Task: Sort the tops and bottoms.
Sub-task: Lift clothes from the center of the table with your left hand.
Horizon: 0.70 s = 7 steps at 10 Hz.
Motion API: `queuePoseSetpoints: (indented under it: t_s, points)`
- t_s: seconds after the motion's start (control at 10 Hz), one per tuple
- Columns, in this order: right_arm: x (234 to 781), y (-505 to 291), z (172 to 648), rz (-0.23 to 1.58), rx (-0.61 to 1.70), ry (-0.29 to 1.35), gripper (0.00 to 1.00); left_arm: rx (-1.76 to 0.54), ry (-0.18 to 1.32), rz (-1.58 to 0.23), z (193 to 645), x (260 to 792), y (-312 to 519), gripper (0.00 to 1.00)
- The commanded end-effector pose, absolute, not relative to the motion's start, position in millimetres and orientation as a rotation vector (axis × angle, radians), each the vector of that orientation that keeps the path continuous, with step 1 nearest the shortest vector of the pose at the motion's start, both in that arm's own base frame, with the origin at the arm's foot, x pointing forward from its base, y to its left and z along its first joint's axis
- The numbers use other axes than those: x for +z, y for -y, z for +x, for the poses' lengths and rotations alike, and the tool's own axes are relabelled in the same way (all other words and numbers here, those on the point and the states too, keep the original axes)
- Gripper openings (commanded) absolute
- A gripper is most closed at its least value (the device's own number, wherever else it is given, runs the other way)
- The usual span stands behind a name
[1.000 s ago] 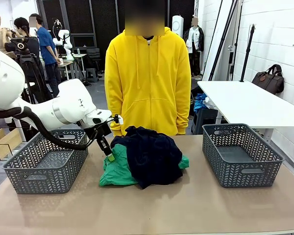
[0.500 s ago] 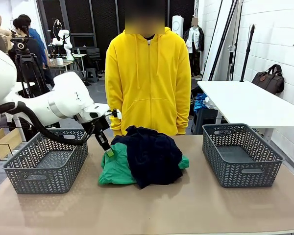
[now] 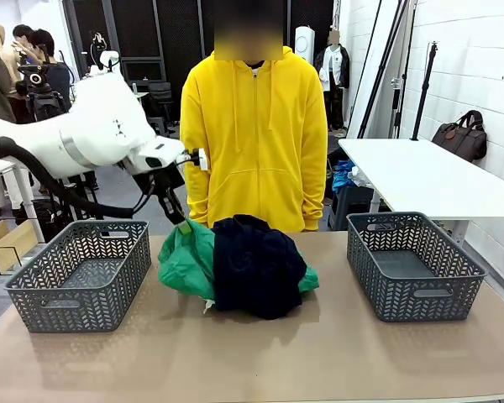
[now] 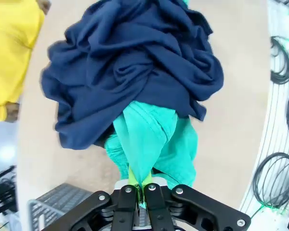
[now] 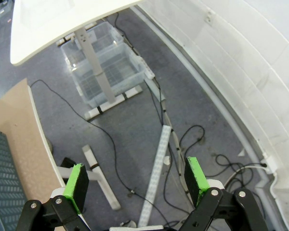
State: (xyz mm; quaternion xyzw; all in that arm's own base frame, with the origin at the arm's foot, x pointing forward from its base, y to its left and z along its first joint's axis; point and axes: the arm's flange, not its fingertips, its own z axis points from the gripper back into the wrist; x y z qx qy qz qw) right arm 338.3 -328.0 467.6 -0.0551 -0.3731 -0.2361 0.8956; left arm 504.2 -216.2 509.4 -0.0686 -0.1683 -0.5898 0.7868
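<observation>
A bright green garment (image 3: 185, 262) lies at the table's middle, partly under a dark navy garment (image 3: 256, 264). My left gripper (image 3: 183, 222) is shut on the green garment's upper left edge and holds that edge lifted off the table. In the left wrist view the green cloth (image 4: 149, 139) runs taut from between my left gripper's (image 4: 141, 187) shut fingers down under the navy heap (image 4: 130, 67). A white cord end (image 3: 207, 306) hangs at the pile's front. My right gripper (image 5: 135, 180) stands open off the table's side, over the floor, with nothing between its pads.
A grey basket (image 3: 77, 273) stands at the table's left, another grey basket (image 3: 413, 263) at the right. A person in a yellow hoodie (image 3: 254, 134) stands at the far edge behind the pile. Cables (image 5: 168, 144) lie on the floor below my right gripper.
My left gripper has risen with the green garment's edge, pulling the green cloth up and leftward; the navy garment has bunched and shifted with it.
</observation>
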Motion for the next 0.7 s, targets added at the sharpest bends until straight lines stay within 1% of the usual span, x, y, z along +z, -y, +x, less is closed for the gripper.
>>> queuePoseSetpoints:
  t_s: [0.0,0.2,0.3,0.4,0.6]
  points:
    - [468,327,337,-0.12,-0.48,0.766,1.0,-1.251,0.411,-0.072,494,567,220,0.0]
    - [468,327,337,-0.12,-0.48,0.766,1.0,-1.247,0.458,0.061,470,618,238,0.0]
    - [468,327,337,-0.12,-0.48,0.766,1.0,-1.262,0.461,0.101,459,637,248,0.0]
    - [468,327,337,-0.12,-0.48,0.766,1.0,-1.243,0.51,0.141,450,658,257,0.0]
    - [468,327,337,-0.12,-0.48,0.766,1.0,-1.213,0.551,0.191,435,702,278,0.0]
